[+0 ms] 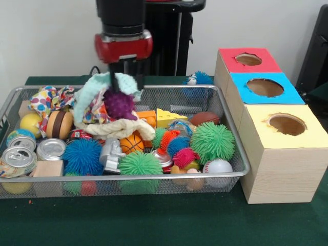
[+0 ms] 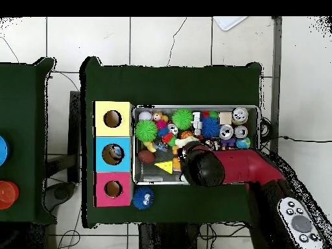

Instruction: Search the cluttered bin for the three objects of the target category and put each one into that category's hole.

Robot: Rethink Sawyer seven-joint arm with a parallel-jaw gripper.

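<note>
The wire mesh bin (image 1: 154, 178) is full of toys; it also shows in the overhead view (image 2: 194, 109). My gripper (image 1: 125, 84) hangs over the bin's back middle, low among a pale teal cloth (image 1: 92, 95), just above a purple spiky ball (image 1: 120, 104). Its tips show in front of the cloth. In the overhead view the arm's black wrist covers the gripper. No see-through plastic bottle shows plainly; the bottles are hidden in the clutter. The red-topped hole (image 1: 248, 59) is the farthest on the wooden box to the right of the bin; it also shows in the overhead view (image 2: 113, 189).
The blue-topped hole (image 1: 264, 87) and yellow-topped hole (image 1: 287, 124) sit nearer on the same box. Silver cans (image 1: 18, 159) lie at the bin's front left, green spiky balls (image 1: 212, 141) at the front right. A blue spiky ball (image 1: 200, 78) lies behind the bin.
</note>
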